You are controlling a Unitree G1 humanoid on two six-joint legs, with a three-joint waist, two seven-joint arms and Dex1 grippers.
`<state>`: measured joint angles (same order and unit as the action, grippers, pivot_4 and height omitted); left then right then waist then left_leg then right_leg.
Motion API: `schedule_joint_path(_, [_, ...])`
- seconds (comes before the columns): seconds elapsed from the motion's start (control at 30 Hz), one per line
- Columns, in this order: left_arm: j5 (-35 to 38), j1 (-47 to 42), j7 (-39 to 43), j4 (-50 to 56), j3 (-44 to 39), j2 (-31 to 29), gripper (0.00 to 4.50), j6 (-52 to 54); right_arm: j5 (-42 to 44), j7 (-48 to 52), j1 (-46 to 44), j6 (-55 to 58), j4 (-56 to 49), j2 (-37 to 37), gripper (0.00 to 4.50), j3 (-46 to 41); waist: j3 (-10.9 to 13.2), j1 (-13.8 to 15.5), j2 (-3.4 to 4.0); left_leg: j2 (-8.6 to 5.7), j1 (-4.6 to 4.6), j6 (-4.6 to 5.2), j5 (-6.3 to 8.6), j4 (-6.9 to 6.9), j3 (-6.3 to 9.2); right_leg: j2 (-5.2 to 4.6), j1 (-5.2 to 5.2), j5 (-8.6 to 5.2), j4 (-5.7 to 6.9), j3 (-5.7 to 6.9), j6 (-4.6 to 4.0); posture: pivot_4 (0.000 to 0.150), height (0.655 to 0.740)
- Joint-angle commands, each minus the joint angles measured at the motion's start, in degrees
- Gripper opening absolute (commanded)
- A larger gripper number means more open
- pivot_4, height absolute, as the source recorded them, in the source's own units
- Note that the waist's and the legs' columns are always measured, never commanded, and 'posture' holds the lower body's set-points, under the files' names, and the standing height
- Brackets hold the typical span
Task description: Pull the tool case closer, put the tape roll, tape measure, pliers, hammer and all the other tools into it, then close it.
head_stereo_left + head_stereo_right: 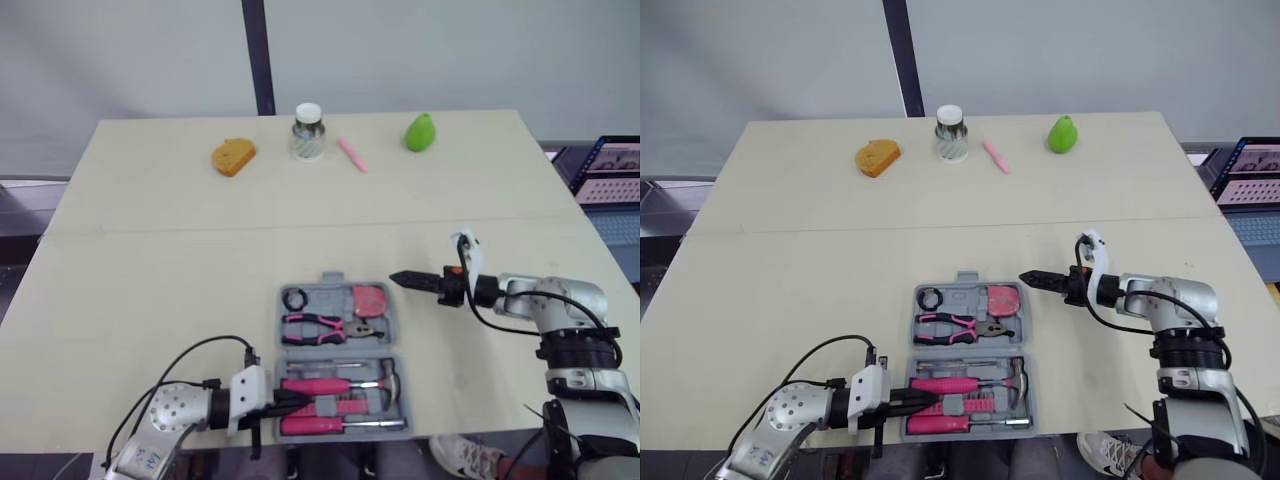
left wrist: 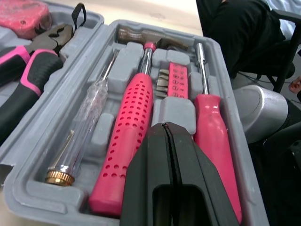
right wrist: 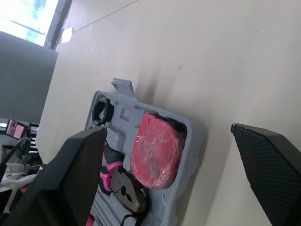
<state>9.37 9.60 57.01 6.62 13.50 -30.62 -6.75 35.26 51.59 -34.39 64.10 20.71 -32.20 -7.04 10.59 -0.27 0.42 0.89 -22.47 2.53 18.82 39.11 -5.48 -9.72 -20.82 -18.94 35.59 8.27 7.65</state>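
Tool case filled and lying open at the near edge of the tabletop, both arms beside it

The tool case (image 1: pixel 335 350) holds the tape roll (image 1: pixel 295 298), tape measure (image 1: pixel 371 299), pliers (image 1: pixel 320 327) and hammer (image 2: pixel 127 136) in their moulded beds, so I think only the closing is left. The left end effector (image 1: pixel 298 399), its fingers pressed together on nothing, lies over the near half and would probably block the folding. The right end effector (image 1: pixel 400 279), spread wide, hovers just beside the far half's right rim. There is bare tabletop (image 1: pixel 150 290) on both sides, and the jar (image 1: pixel 308 132) stands well apart.
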Motion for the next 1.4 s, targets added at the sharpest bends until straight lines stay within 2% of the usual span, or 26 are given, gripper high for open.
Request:
schedule_joint_path(0.03, [-0.90,0.30,-0.90,2.66,0.98,-0.45,0.00,0.87,-0.43,0.65,-0.98,-0.29,0.64,0.81,4.46,1.45,0.00,0.05,0.00,0.00,-0.01,0.00,0.00,0.00,0.01,0.00,0.00,0.00,0.00,0.00,0.00,0.150,0.6950])
schedule_joint_path(0.53, [-1.86,0.50,-2.84,4.82,1.96,-1.13,0.00,4.93,-3.72,3.95,-1.76,-3.12,4.61,2.66,4.46,6.65,0.01,-0.01,0.03,-0.01,-0.24,0.00,-0.08,0.01,-0.06,0.01,-0.35,0.00,0.17,-0.04,0.00,0.150,0.6950])
schedule_joint_path(0.93, [-3.09,-0.99,-2.72,-0.61,2.46,-0.87,0.00,4.50,-4.57,5.87,-3.81,-5.23,6.38,5.98,4.46,8.20,-0.02,-0.10,0.07,-0.01,-0.25,-0.01,-0.09,0.01,-0.14,0.01,-0.43,0.00,0.25,-0.05,0.00,0.150,0.6950])
schedule_joint_path(1.17, [-3.88,-1.44,-3.32,-2.32,2.47,-1.30,0.00,3.36,-2.65,7.73,-2.69,-3.67,0.44,4.67,4.46,7.88,-0.03,-0.21,0.09,0.00,-0.27,-0.01,-0.10,0.01,-0.21,0.01,-0.53,0.00,0.30,-0.05,0.00,0.150,0.6950])
schedule_joint_path(1.4, [-4.13,-2.08,-3.60,-3.44,1.97,-1.99,0.00,2.76,1.50,9.39,0.18,0.74,-12.75,0.81,4.46,6.86,-0.04,-0.14,0.10,0.01,-0.29,-0.01,-0.10,0.01,-0.22,-0.01,-0.56,0.00,0.29,-0.07,0.00,0.150,0.6950])
